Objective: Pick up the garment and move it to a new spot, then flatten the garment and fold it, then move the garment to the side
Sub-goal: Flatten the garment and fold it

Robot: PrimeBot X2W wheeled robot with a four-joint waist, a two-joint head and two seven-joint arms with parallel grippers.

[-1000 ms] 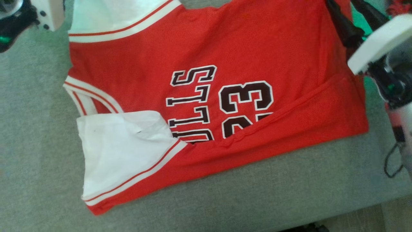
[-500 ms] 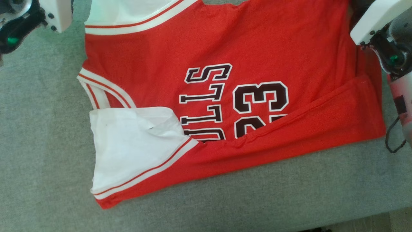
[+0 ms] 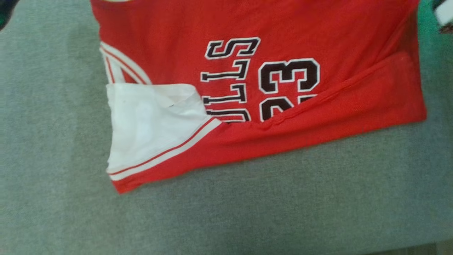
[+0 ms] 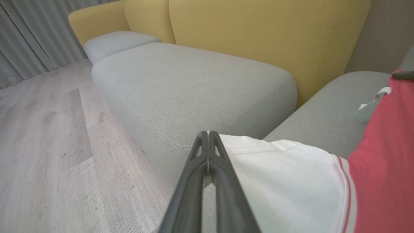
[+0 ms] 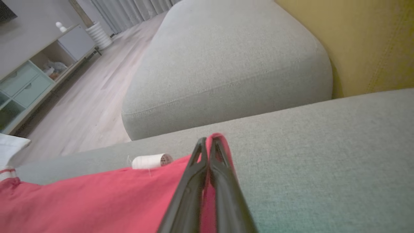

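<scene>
The garment, a red jersey with dark "BULLS" lettering and "23", lies on the grey sofa seat with its near edge folded over and a white sleeve part at the left. In the left wrist view my left gripper is shut, and the white sleeve edge comes out from its tips. In the right wrist view my right gripper is shut on a red corner of the garment, with red cloth showing between its fingers.
Yellow backrests stand behind the grey seats. A second grey cushion adjoins on the left and another on the right. A small white curled label is attached by the red hem. Wood floor and a low cabinet lie beyond.
The head camera has shifted, so the garment sits higher in the picture and both arms have slid out at the top. My right gripper has closed on the red corner.
</scene>
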